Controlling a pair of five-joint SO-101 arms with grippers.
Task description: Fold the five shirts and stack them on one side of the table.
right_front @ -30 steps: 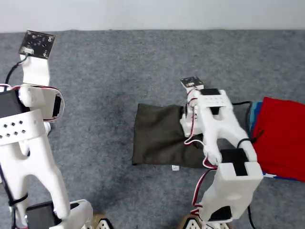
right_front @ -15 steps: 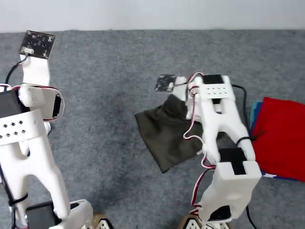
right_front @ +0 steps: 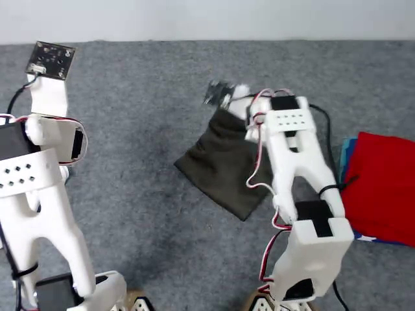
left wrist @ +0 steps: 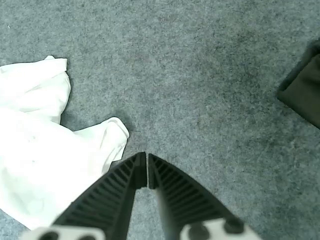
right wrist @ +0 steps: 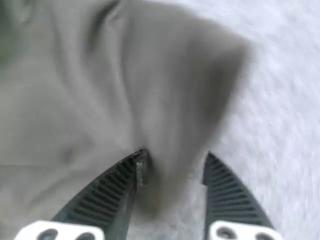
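A dark olive shirt lies folded mid-table, turned askew, its far corner lifted. My right gripper is open at that corner; in the right wrist view the fingers of the right gripper stand apart by the cloth. On the table's right side a folded red shirt tops a stack of blue ones. My left gripper is shut on nothing, just above the grey table. A crumpled white shirt lies beside it. The olive shirt's corner shows farther off.
The left arm stands along the table's left edge. Grey felt covers the table between the arms and towards the back. A white wall edge runs along the far side.
The right gripper has risen and swung toward the back of the table, pulling the olive shirt's corner up and turning the shirt from a flat rectangle to a slanted one. The left arm has kept still.
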